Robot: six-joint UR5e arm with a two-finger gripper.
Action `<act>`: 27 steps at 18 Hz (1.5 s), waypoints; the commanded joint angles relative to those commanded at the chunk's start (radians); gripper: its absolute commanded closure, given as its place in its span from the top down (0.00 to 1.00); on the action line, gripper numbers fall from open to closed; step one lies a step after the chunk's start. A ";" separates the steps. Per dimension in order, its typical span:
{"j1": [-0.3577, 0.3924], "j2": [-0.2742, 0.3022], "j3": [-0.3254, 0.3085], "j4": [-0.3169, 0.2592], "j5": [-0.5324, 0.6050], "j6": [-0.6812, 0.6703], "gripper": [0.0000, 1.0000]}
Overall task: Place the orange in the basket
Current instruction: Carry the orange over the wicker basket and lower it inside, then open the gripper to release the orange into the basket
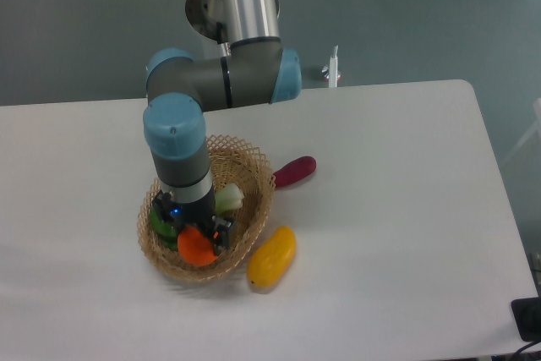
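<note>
While the gripper is high over the basket, the orange shows only partly. Jaws mostly hidden; can't tell clenched or released.

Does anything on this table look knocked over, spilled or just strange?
Nothing stands out. The basket sits upright with the orange inside it at the tool. A yellow fruit and a purple vegetable lie intact on the table outside the basket.

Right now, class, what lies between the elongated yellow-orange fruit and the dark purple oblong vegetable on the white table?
The fixed camera shows bare white table between yellow-orange fruit and purple vegetable; the woven wicker basket's rim borders that stretch on the left.
</note>
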 joint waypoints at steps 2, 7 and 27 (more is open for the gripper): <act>-0.002 0.000 -0.003 0.000 -0.002 0.000 0.69; -0.015 -0.009 -0.011 -0.002 -0.003 0.003 0.70; -0.017 0.001 -0.003 -0.008 -0.002 0.025 1.00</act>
